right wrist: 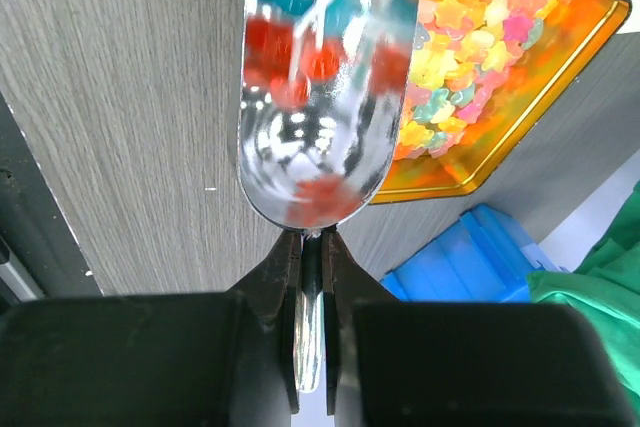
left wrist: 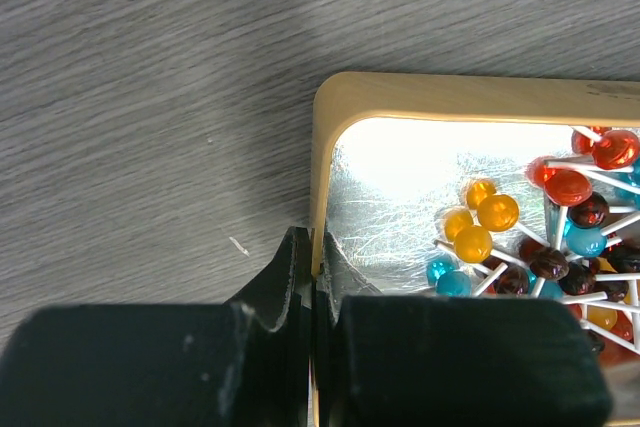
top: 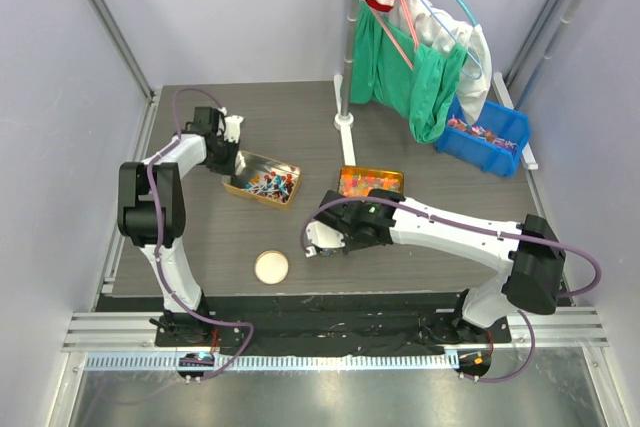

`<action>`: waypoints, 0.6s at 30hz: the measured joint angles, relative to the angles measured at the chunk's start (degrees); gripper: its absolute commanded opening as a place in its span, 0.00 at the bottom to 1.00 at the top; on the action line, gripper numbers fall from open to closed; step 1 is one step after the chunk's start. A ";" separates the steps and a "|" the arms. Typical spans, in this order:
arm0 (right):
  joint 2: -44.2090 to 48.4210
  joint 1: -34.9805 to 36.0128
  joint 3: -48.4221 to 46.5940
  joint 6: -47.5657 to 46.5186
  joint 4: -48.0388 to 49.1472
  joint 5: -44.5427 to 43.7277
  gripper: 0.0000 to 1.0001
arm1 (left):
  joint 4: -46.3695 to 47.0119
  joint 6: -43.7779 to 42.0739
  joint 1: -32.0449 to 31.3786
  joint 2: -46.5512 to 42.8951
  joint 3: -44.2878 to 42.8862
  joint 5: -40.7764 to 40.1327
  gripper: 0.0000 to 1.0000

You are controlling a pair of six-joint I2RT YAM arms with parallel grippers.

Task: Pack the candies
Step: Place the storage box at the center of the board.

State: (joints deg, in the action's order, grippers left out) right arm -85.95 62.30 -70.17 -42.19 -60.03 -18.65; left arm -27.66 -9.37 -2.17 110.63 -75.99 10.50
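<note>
Lit brightly and evenly from overhead, with soft shadows on the desk (top: 215,227). Glares white off the tin (left wrist: 400,162) floor; blurs across the mirrored scoop (right wrist: 320,97) and dark right pincer (right wrist: 315,247).

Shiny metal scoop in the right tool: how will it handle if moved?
Probably stiff: the shiny metal scoop has a formed, curved bowl. Its thin polished handle, pinched by the right tool, looks slippery and might pivot. Likely light, being thin sheet.
</note>
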 measured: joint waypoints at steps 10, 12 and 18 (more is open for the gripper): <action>-0.31 1.03 0.00 -0.24 -0.04 -2.14 0.01 | -0.31 0.44 0.33 0.44 -0.79 0.09 0.20; -0.31 1.03 0.00 -0.42 -0.02 -2.62 0.01 | -0.26 0.46 0.48 0.44 -0.94 0.11 0.27; -0.07 1.03 0.74 -0.85 0.24 -4.22 0.01 | -0.26 1.09 0.76 0.46 -0.94 0.17 0.36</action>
State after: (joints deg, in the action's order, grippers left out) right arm -86.02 63.33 -69.43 -43.05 -59.79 -22.87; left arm -27.92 -8.27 -1.41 111.09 -76.93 10.68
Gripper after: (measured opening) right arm 0.115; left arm 0.337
